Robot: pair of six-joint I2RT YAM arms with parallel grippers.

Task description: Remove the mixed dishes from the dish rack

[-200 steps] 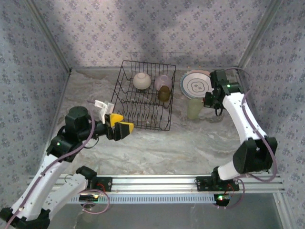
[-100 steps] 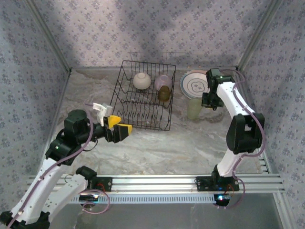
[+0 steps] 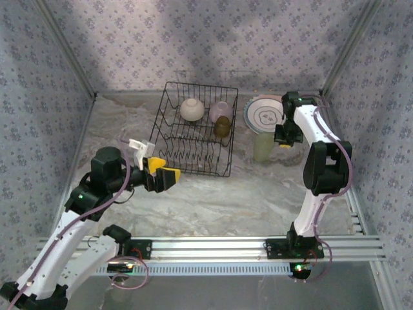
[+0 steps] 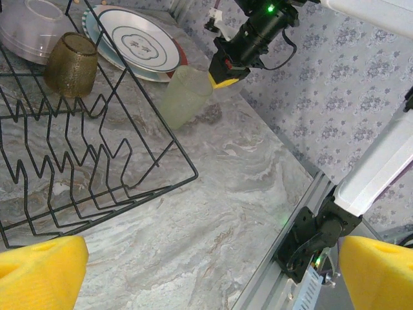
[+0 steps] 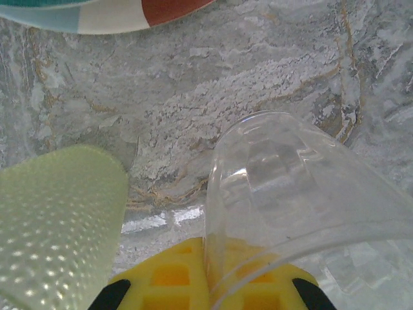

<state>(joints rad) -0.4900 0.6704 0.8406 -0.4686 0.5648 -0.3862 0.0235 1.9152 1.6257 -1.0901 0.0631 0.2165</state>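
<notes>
Gripping a clear cup [image 5: 290, 194] by its rim, the right gripper [image 3: 282, 141] sits upper right.
The left gripper [image 3: 162, 171], jaws wide apart, hangs lower left near the dish rack [image 3: 193, 139].

I'm seeing the white left arm raised high, left yellow-padded two-finger gripper [image 3: 165, 169] gaping wide. White right arm is stretching far forward, right yellow-padded gripper [image 3: 282, 142] pointing down, pinching a clear thin-walled cup [image 5: 290, 194].

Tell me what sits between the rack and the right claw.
A pale green cup stands between the rack and the right claw, close beside the claw; the top and left wrist views show it.
</notes>
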